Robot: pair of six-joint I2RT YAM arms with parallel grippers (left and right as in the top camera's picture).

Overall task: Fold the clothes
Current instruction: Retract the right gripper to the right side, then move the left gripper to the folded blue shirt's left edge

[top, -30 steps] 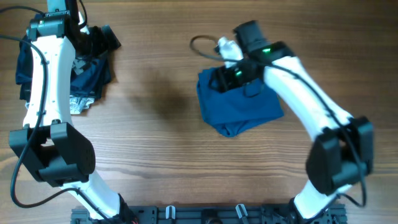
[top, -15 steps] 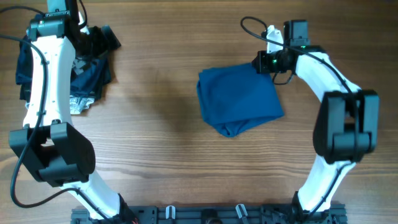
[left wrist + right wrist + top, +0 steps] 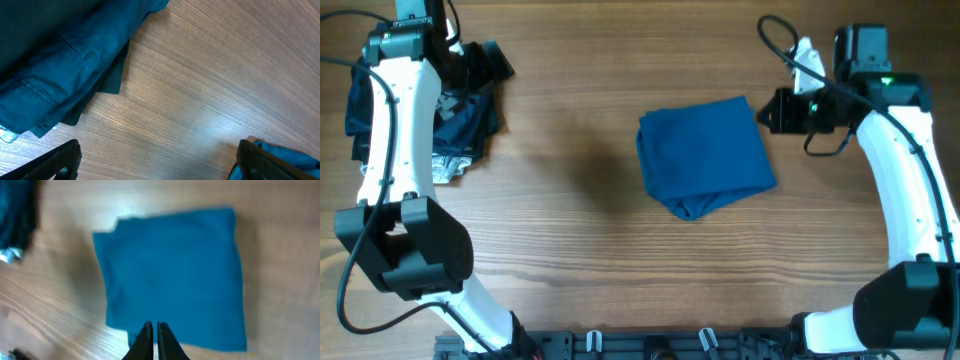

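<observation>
Polo shirt point(image 3: 705, 155) lies folded into a rough square on the table point(image 3: 570, 230), a bit right of centre. Right gripper point(image 3: 772, 110) clenched on nothing, fingertips pressed together, just right of the shirt's far right corner, not touching the fabric. Left gripper point(image 3: 160, 159) released, jaws wide, hovering far left beside the pile of dark garments point(image 3: 460, 125), grasping nothing

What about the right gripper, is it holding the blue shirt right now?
No, the right gripper is shut with no fabric between its fingers, and the blue shirt lies flat and folded.
</observation>
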